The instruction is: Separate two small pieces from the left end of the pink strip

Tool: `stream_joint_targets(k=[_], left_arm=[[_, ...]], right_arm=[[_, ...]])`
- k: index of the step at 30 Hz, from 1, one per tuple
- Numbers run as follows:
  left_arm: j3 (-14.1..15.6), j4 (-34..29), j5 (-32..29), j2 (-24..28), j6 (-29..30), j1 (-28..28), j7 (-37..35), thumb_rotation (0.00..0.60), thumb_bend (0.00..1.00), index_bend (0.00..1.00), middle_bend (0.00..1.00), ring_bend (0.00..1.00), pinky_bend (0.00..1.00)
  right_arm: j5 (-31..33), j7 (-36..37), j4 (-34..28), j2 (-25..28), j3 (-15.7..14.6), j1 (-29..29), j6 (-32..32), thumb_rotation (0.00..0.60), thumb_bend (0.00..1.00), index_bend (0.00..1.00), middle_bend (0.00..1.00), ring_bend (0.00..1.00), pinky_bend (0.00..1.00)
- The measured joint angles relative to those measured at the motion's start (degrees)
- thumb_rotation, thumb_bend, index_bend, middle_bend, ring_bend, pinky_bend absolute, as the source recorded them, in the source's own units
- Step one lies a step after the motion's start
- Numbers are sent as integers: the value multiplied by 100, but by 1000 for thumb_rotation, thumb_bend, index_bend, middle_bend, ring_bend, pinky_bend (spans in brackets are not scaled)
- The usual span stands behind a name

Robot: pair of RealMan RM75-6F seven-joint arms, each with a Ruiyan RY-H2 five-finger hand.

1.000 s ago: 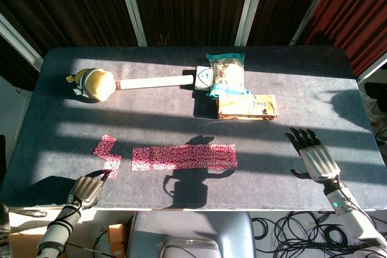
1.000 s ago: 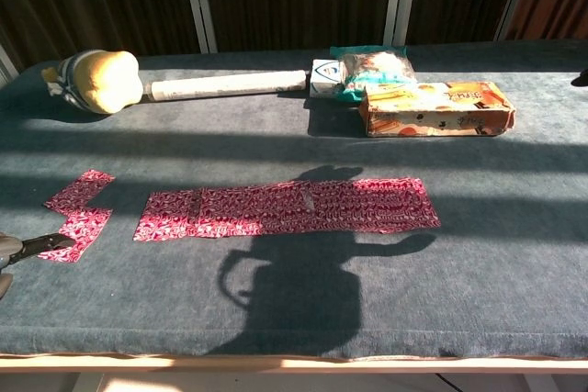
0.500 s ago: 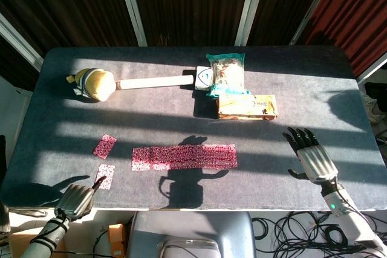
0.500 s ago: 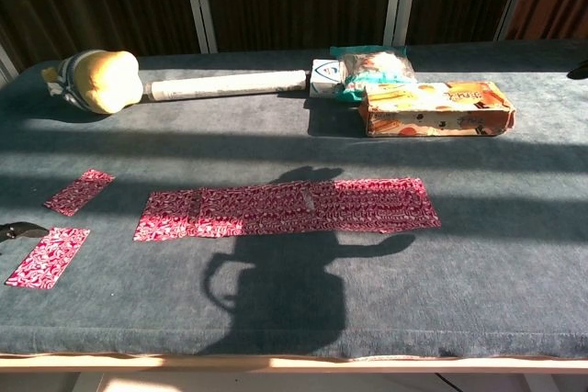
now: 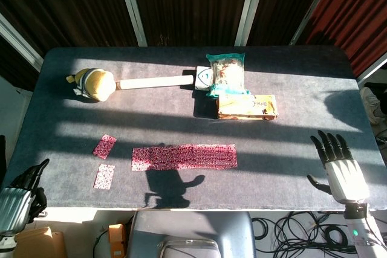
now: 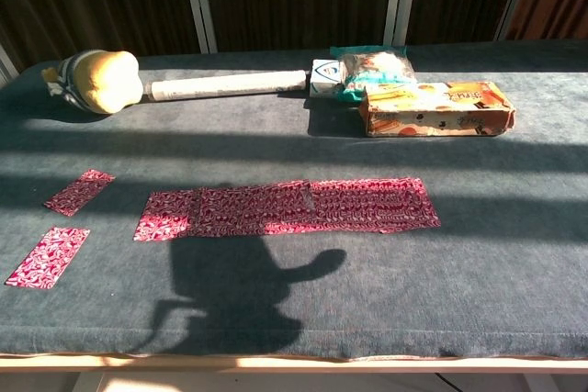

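Head view shows your left hand [image 5: 17, 200] at the desk's [image 5: 290, 173] near left corner, raised above the table top, holding nothing; its dark fingers [image 5: 36, 170] point up toward the desk and look loosely spread, though they are small and in shadow. Your right hand [image 5: 340, 170] is raised over the right side of the desk, palm away from the camera, fingers [image 5: 329, 143] wide apart and straight, gripping nothing. Neither hand shows in the chest view.

On the desk, nearest the front edge at the left, lies one small pink piece [image 5: 104, 176] [image 6: 48, 257], flat and on its own. Just behind it, and apart from it, lies a second piece [image 5: 104, 146] [image 6: 80, 191], turned at a slant. Both sit clear of the strip [image 5: 184, 156] [image 6: 289, 207], which stretches flat along the middle of the desk, parallel to the front edge, its left end well to the right of the two pieces. A dark shadow falls on the cloth just in front of the strip and overlaps its near edge.

Farther back, toward the far edge, you have a box [image 5: 248, 106] [image 6: 436, 108] lying on its side, a snack bag [image 5: 227, 74] [image 6: 372, 69] behind it, a white roll [image 5: 154, 82] [image 6: 225, 86] running left from the bag, and a yellow plush toy [image 5: 92, 84] [image 6: 96, 80] near the far left corner.
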Motion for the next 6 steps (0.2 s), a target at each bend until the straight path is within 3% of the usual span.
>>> stream_joint_targets(k=[6], left_arm=[[-134,189,264,7,-247,211,-312,600,417,0,0,0,91]], right_arm=[[11,-4,9,-30,-17,-37,-225,600,105,0,0,0,46]])
